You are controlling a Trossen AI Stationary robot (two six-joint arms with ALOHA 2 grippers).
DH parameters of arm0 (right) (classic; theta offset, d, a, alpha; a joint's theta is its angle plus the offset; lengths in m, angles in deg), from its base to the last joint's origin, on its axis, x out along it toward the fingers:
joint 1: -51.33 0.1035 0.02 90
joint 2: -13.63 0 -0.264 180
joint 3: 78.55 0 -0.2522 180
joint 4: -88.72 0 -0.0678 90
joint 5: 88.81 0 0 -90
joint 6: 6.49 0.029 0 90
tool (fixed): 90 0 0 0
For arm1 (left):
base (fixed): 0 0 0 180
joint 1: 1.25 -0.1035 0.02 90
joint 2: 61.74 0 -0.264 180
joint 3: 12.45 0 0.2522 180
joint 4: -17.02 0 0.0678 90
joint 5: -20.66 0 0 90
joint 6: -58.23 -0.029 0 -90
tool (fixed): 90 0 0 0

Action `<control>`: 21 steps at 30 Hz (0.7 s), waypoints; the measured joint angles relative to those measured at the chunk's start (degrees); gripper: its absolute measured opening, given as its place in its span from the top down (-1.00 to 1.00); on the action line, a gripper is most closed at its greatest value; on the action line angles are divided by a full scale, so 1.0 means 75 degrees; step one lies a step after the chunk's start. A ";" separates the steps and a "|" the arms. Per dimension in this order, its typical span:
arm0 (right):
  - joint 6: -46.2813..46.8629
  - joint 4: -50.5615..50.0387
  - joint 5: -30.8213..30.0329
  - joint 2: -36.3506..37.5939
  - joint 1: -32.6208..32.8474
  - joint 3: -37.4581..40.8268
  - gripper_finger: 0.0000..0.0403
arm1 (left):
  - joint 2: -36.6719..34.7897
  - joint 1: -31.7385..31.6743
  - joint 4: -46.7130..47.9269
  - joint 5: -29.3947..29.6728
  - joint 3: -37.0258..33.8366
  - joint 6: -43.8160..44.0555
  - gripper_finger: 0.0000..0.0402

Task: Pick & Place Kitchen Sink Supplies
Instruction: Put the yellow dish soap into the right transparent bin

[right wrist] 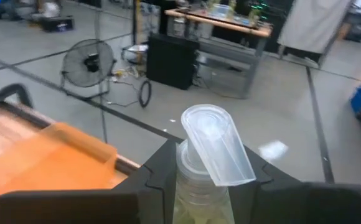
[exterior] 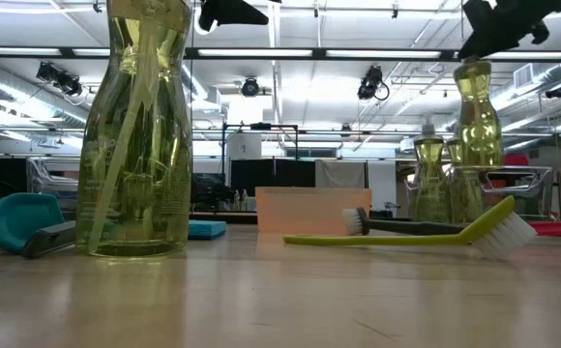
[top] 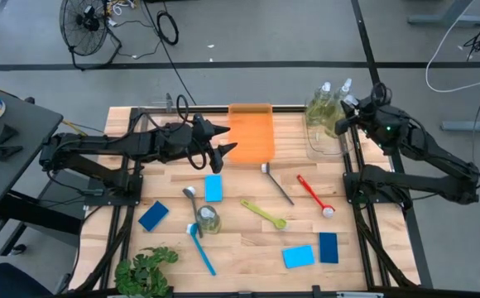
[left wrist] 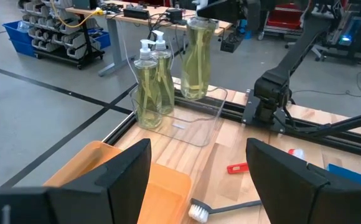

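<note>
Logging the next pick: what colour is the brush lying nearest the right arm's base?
Red brush, clearest in the high view.

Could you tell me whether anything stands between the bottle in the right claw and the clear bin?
The right claw holds the pump bottle right over the clear bin; nothing visible blocks it, though two bottles already occupy one end.

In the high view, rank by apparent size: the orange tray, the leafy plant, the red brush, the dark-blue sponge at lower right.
1. Orange tray, clearly largest.
2. Leafy plant, partly cut off by the picture's edge.
3. Red brush, long but thin.
4. Dark-blue sponge; shorter than the brush but wider, so these two are close.
</note>
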 joint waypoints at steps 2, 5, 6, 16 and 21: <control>0.0148 -0.0182 -0.0207 0.0030 0.0005 0.0000 0.52 | 0.0000 0.0000 0.0000 0.0000 0.0000 0.0001 -0.33; 0.0446 -0.0482 -0.0425 0.0063 0.0005 0.0000 0.52 | 0.0000 0.0000 0.0000 -0.0001 0.0000 0.0009 -0.33; 0.0509 -0.0582 -0.0459 0.0066 0.0005 0.0003 0.52 | 0.0000 0.0000 0.0000 0.0000 0.0000 0.0024 -0.33; 0.1679 -0.0728 -0.0969 0.0361 0.0005 0.0694 0.52 | 0.0000 0.0000 0.0000 -0.0001 0.0000 0.0052 -0.33; 0.2012 0.0187 -0.1299 0.0554 0.0008 0.1557 0.52 | 0.0000 0.0000 -0.0002 0.0000 0.0000 0.0051 -0.33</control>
